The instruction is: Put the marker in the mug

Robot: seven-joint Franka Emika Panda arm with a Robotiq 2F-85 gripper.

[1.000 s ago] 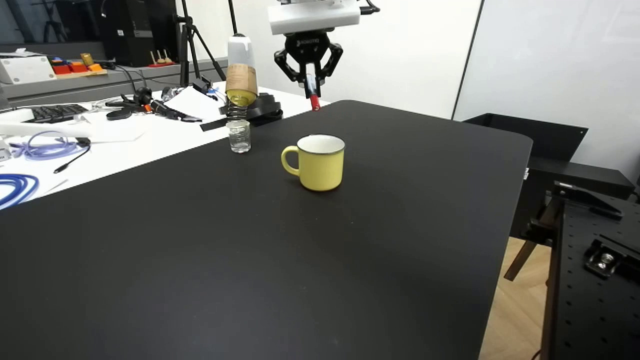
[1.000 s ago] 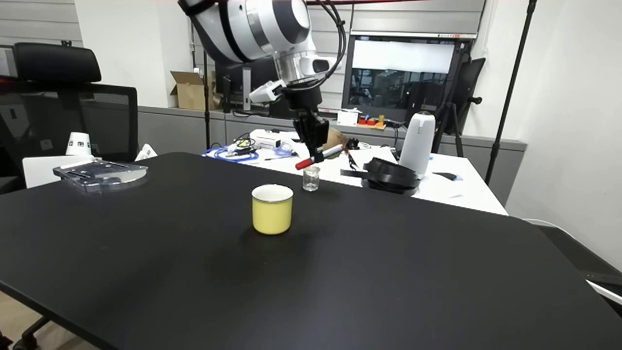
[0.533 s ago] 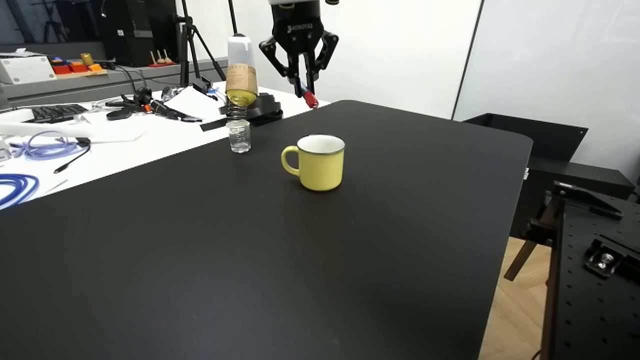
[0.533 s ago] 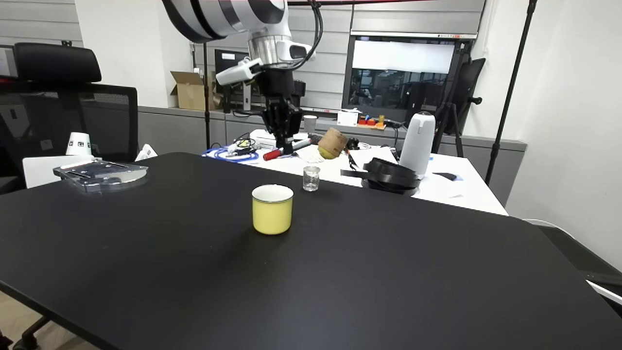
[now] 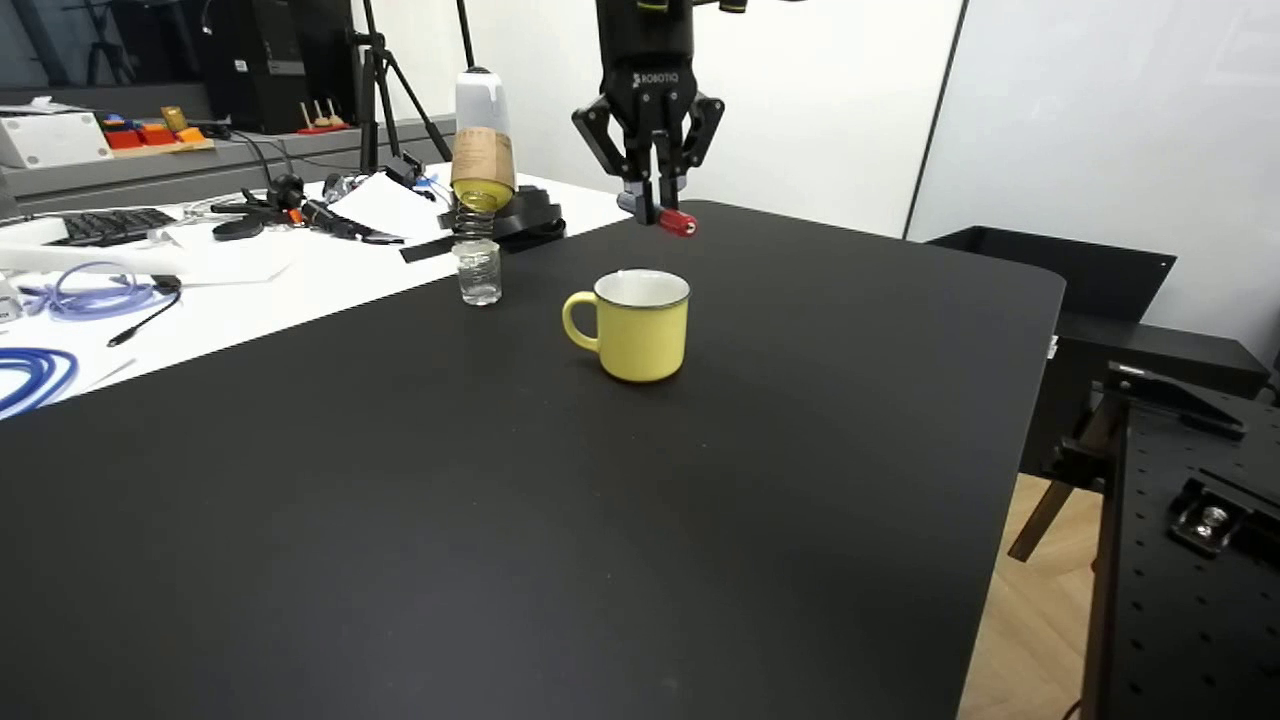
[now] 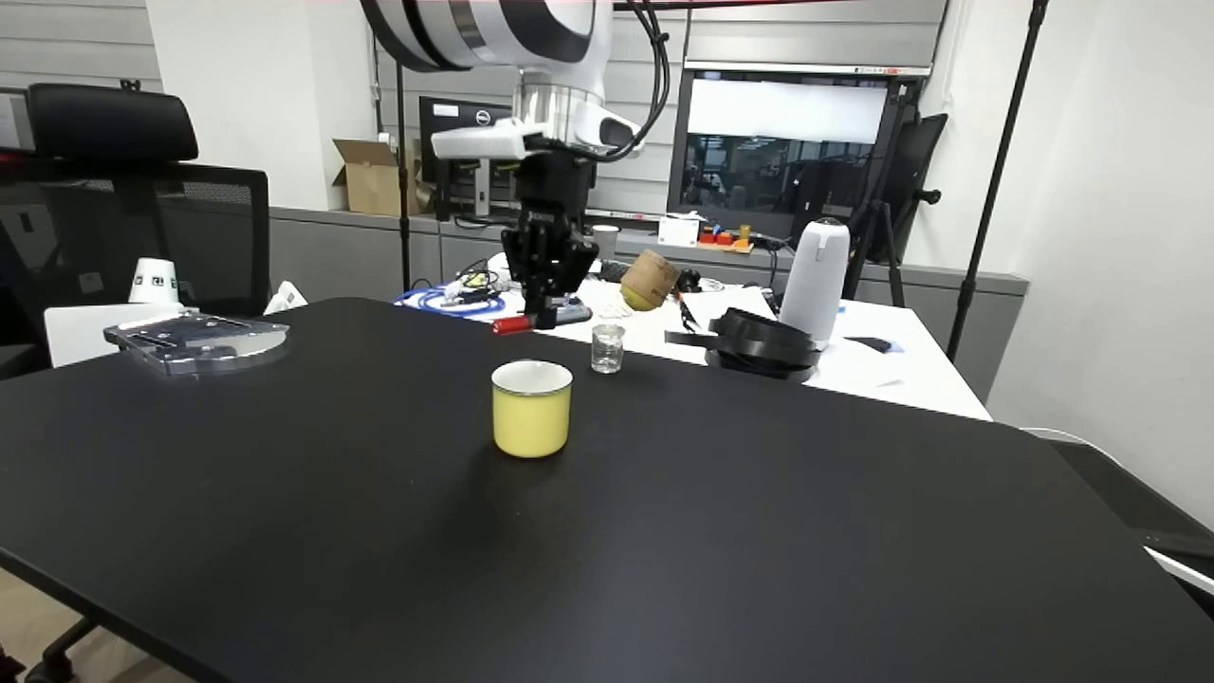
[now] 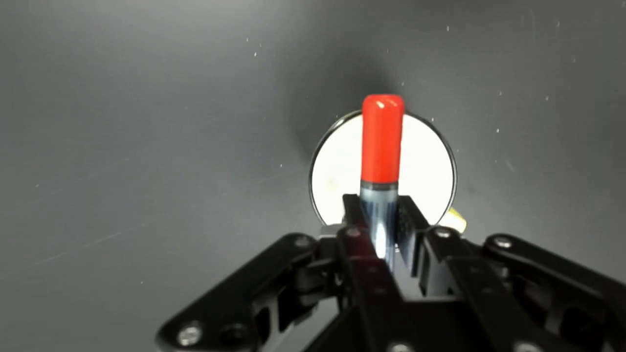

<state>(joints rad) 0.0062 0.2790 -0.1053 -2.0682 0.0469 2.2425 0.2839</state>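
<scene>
The mug (image 5: 642, 338) stands upright on the black table, pale yellow with a white inside; it also shows in an exterior view (image 6: 531, 414). My gripper (image 5: 656, 214) points down above the mug and is shut on the marker; it also shows in an exterior view (image 6: 542, 317) and in the wrist view (image 7: 378, 208). The marker has a red cap (image 7: 382, 139) and a silvery body, and lies nearly level across the fingers, apart from the mug. In the wrist view the mug's round opening (image 7: 428, 166) is behind the marker and fingertips, which hide part of its rim.
A small clear glass (image 6: 607, 349) stands at the table edge beyond the mug. A clear plastic slab (image 6: 204, 340) lies far left. A white desk behind holds cables, a brown-wrapped yellowish bottle (image 6: 650, 280) and a white cylinder (image 6: 816, 280).
My gripper has swung to point straight down and has come nearer to the mug with the marker. The marker has turned from a slant to nearly level. The mug has not moved.
</scene>
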